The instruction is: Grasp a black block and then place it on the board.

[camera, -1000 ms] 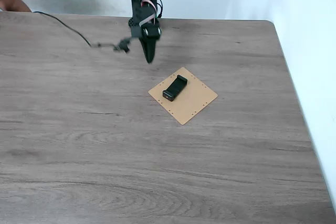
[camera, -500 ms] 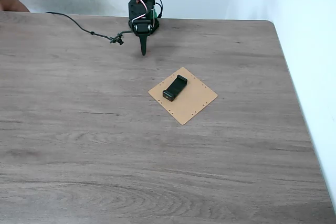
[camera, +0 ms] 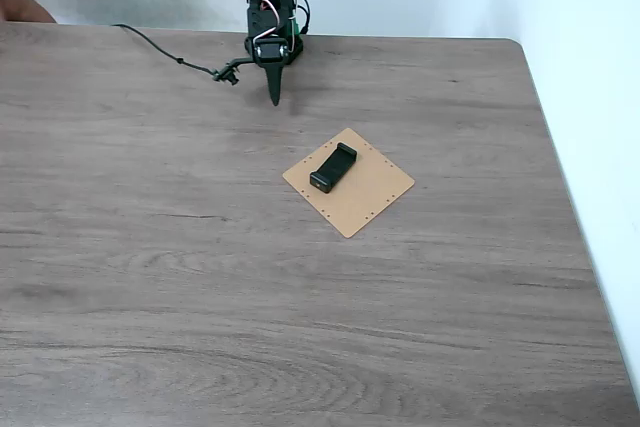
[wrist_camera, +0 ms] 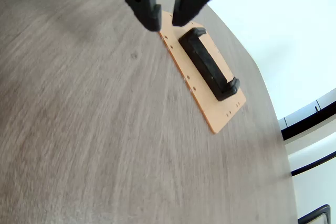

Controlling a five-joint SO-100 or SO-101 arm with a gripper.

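black block (camera: 333, 167) on board (camera: 372, 192), gripper (camera: 275, 97) behind, apart

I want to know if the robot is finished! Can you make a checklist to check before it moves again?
1. Black block lies on the board: ok.
2. Block fully inside the board's edges: ok.
3. Gripper holds nothing: ok.
4. Gripper away from the block in the fixed view: ok.
5. Cable on the table lies far from the board: ok.
6. Block sits flat: ok.
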